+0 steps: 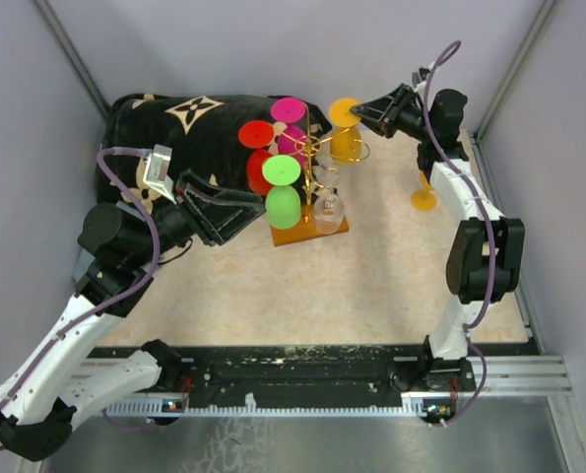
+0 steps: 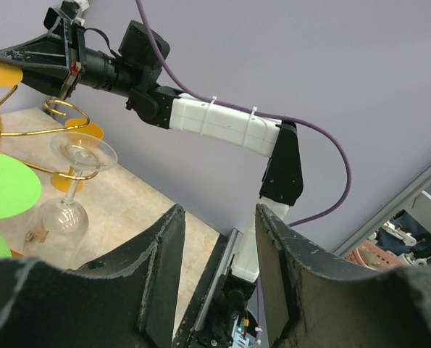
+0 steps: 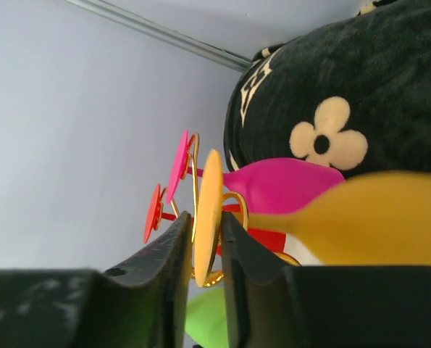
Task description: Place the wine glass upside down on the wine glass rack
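Note:
The wine glass rack [image 1: 309, 233], gold wire arms on an orange-brown wooden base, stands mid-table. Red [image 1: 256, 135], pink [image 1: 289, 110], green [image 1: 282, 170] and clear [image 1: 328, 207] glasses hang on it upside down. My right gripper [image 1: 369, 108] is opening around the round foot of an orange wine glass [image 1: 345, 114] at the rack's far right arm. In the right wrist view the foot [image 3: 208, 190] sits between the fingers [image 3: 164, 246], beside a gold wire loop [image 3: 235, 203]. My left gripper [image 1: 241, 212] is open and empty, left of the rack.
A second orange glass [image 1: 423, 195] stands upright on the table by the right arm. A black patterned plush bag [image 1: 189, 123] lies at the back left, behind the rack. The left wrist view shows the clear glass [image 2: 74, 181] and the right arm [image 2: 222, 125].

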Action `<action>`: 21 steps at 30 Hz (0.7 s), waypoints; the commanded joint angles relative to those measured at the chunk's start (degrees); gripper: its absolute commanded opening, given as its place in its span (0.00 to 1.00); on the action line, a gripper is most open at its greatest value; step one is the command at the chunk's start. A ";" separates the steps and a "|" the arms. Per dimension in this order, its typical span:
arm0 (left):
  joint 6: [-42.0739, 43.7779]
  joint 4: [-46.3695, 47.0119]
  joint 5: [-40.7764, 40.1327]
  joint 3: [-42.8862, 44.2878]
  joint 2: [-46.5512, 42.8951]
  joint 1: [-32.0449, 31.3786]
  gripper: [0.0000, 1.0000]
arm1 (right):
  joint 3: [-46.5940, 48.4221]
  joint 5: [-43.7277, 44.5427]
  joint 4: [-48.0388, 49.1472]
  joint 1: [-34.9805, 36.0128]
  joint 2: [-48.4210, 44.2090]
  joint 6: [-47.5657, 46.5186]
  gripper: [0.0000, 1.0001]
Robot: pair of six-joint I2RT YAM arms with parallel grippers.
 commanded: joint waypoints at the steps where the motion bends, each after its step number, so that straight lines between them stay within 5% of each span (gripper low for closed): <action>1: 0.04 1.35 0.15 -0.43 -0.60 0.16 0.50 | 1.89 0.28 7.10 0.16 -0.14 1.41 0.27; 11: 0.36 0.79 0.17 -0.44 -1.24 0.16 0.50 | -3.49 0.58 11.58 -0.41 -2.65 2.60 0.47; 21: 0.58 0.39 0.29 -0.19 -1.80 0.17 0.50 | -5.49 0.97 12.23 -0.98 -3.46 2.40 0.48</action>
